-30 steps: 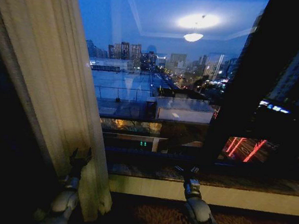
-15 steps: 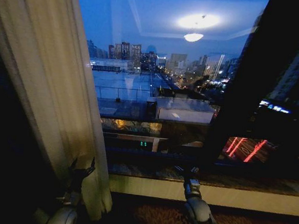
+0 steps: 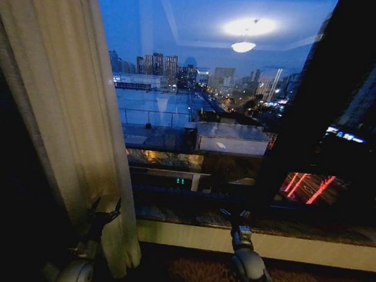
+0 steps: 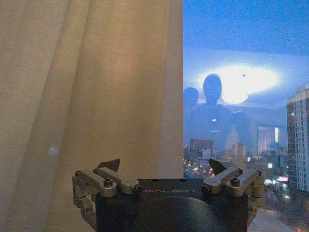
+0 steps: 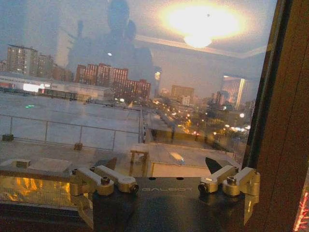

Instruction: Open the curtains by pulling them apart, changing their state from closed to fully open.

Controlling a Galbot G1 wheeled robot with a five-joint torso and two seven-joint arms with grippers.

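Curtains (image 3: 61,106): one gathered panel; two claws, fingers spread.

The curtain (image 3: 68,107) is a pale cream, ribbed with soft vertical pleats, and looks warmer and yellower close up (image 4: 87,87). Beyond the window glass (image 3: 198,83) the sky is deep blue, with a white-yellow lamp reflection (image 3: 245,29). Red neon stripes (image 3: 304,186) glow low at the right. The window sill (image 3: 309,249) is pale beige, above a brown patterned carpet (image 3: 191,273). The left pincer (image 4: 164,166) has black tips and silver-grey links on a black body, as does the right pincer (image 5: 161,164).
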